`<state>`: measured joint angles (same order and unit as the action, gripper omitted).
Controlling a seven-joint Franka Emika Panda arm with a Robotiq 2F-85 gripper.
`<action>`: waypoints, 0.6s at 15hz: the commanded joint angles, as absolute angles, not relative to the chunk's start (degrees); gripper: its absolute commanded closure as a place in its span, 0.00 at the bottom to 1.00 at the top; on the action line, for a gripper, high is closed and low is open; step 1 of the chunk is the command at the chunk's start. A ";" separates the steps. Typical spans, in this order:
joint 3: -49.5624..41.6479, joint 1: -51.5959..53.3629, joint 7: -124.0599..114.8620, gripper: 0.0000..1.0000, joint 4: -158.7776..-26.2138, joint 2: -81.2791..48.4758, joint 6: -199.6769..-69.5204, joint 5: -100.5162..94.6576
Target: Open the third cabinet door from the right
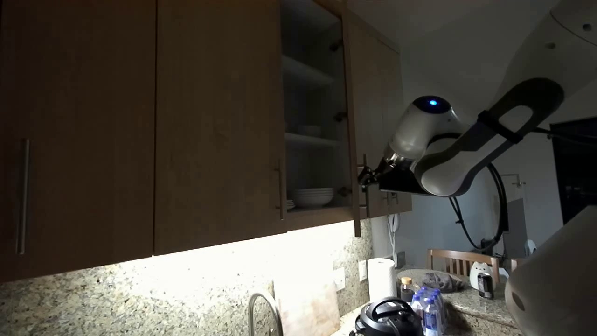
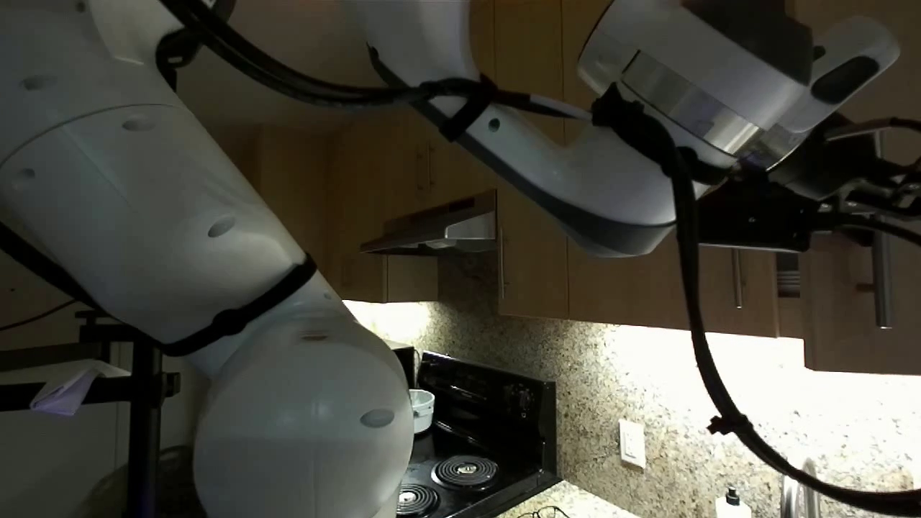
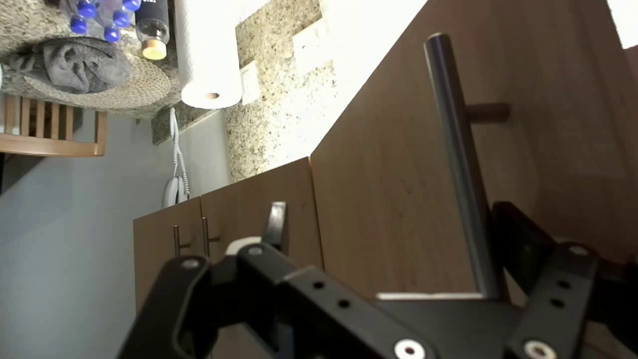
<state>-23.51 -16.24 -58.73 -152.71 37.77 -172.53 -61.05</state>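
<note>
The third cabinet door from the right (image 1: 352,140) stands swung out, seen nearly edge-on, and white shelves with bowls (image 1: 313,197) show inside the cabinet. In the wrist view its brown outer face (image 3: 389,209) carries a slim metal bar handle (image 3: 461,144). My gripper (image 3: 398,229) is open at this handle, its fingers spread wide. The bar passes between them, right beside the right-hand finger (image 3: 523,244); whether they touch I cannot tell. In an exterior view the gripper (image 1: 366,177) is at the handle's height, on the door's outer side.
Two closed doors (image 3: 259,199) adjoin the open one, with bar handles (image 3: 205,237). A wide closed door (image 1: 219,116) lies on the cabinet's other side. Below are a paper towel roll (image 1: 381,280), a black cooker (image 1: 389,319), water bottles (image 1: 431,312) and a faucet (image 1: 266,303).
</note>
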 commanded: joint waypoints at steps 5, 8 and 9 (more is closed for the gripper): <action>-38.93 -3.92 -32.96 0.00 -150.07 45.49 -160.04 -56.41; -41.75 0.91 -24.85 0.00 -148.34 48.91 -153.18 -53.69; -42.32 2.17 -22.59 0.00 -147.58 49.78 -151.00 -52.83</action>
